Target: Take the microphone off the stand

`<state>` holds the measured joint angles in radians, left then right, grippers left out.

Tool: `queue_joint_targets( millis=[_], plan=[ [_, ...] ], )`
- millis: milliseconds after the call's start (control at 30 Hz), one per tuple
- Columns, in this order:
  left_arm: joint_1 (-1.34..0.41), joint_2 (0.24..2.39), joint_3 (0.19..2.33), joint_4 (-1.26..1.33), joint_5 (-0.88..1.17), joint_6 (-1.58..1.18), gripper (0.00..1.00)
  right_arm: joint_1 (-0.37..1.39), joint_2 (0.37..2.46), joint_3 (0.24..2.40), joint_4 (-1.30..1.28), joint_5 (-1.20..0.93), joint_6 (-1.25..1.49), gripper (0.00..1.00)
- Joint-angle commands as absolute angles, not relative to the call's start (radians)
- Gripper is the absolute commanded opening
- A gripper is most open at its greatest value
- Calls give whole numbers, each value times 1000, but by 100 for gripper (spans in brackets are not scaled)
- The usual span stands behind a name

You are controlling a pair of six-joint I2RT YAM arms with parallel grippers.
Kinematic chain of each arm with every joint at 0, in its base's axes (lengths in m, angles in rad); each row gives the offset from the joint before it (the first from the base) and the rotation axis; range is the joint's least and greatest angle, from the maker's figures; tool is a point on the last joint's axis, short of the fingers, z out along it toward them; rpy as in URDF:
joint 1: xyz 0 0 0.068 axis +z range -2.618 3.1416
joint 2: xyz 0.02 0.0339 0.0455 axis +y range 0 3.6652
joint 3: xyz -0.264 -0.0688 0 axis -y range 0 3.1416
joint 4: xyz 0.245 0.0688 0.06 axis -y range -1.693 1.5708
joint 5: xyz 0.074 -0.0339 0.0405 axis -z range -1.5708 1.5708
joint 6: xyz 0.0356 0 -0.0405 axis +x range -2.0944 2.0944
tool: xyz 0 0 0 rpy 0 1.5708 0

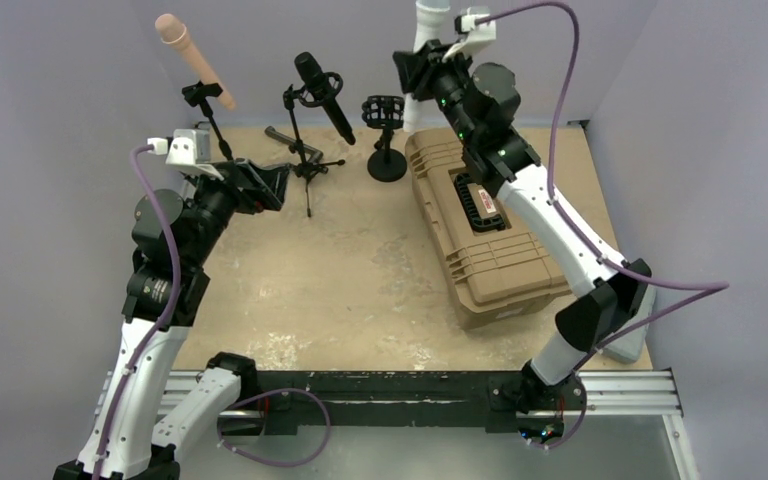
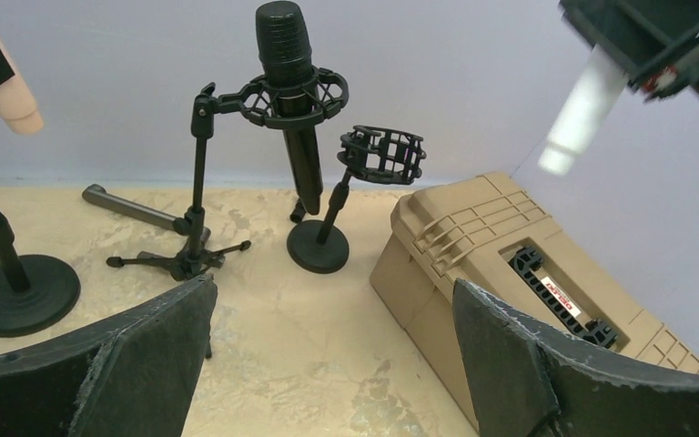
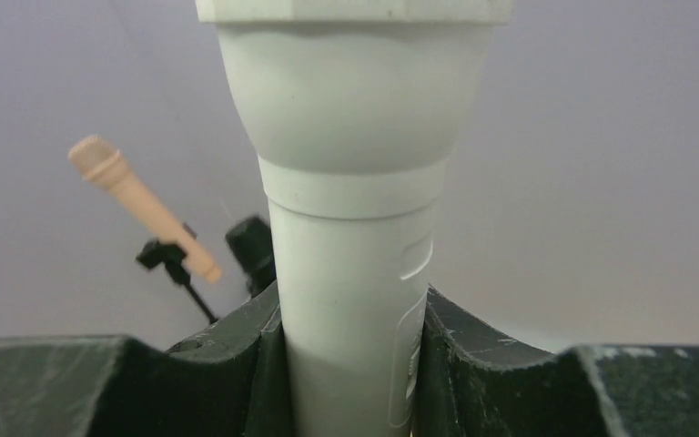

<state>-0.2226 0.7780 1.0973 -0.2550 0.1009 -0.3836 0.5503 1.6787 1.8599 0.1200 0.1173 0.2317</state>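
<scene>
Right gripper (image 3: 350, 314) clasps the white microphone (image 3: 355, 118) high above the stand (image 2: 319, 246); left gripper (image 2: 332, 300) gapes wide, holding nothing.

The left arm (image 1: 148, 355) and right arm (image 1: 560, 225) are built of white links joined by black housings. A purple cable (image 1: 560, 90) is routed along each to a white wrist camera (image 1: 188, 148). The black fingers (image 2: 146, 364) are scuffed along their edges.

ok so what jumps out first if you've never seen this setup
The white microphone clamped in the right gripper, held high at the back near the tan case. Then the black microphone hanging in its shock mount at the middle back, and the peach microphone angled on its clip stand at far left.
</scene>
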Motion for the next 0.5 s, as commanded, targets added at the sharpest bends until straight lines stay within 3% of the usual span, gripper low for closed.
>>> queue_joint_targets(
  millis=[0, 267, 467],
  plan=[
    [-215, 789, 1107, -219, 121, -402, 98, 592, 1598, 1694, 144, 44, 290, 0],
    [-216, 790, 1106, -222, 116, -402, 97, 658, 1512, 1458, 169, -89, 359, 0],
    [-215, 781, 1105, -226, 97, -395, 96, 792, 1549, 1387, 99, -65, 283, 0]
  ],
)
